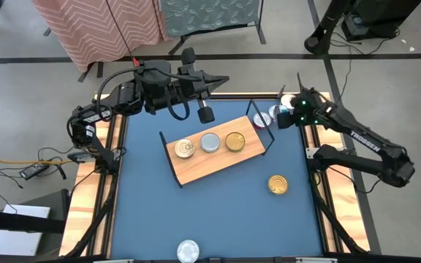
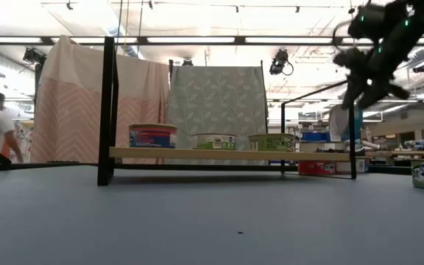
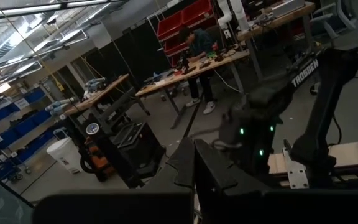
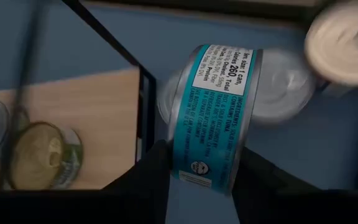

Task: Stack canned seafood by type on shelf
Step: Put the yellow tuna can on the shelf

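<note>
The round flat tin with a teal-blue paper side label and white print [image 4: 213,112] sits tilted on edge between the two dark fingers of the right gripper [image 4: 199,163], which are clamped on its flat top and bottom; in the high view this gripper [image 1: 282,117] is at the far right corner of the table, just past the shelf's right wire frame. Close by that held tin lie three more tins [image 4: 278,84], one of them a blurred pale disc [image 4: 344,40] cut off by the frame, so I can't be sure whether they touch. The shelf, a rectangular light-wood board with thin black wire end frames [image 1: 196,166], lies at an angle mid-table and carries three tins in a row: a gold-lidded one with a pull tab [image 1: 185,149], a plain silver-lidded one [image 1: 210,142], and another gold one [image 1: 234,141] nearest the right frame (the low view shows their side labels as red-and-blue, green and green). Off the shelf, a gold tin [image 1: 278,185] rests alone on the smooth blue table surface [image 1: 145,212], and a silver tin [image 1: 188,250] sits at the near edge. The left gripper [image 1: 205,113], fingers pressed together and empty, hangs over the table's far side, behind the shelf.
</note>
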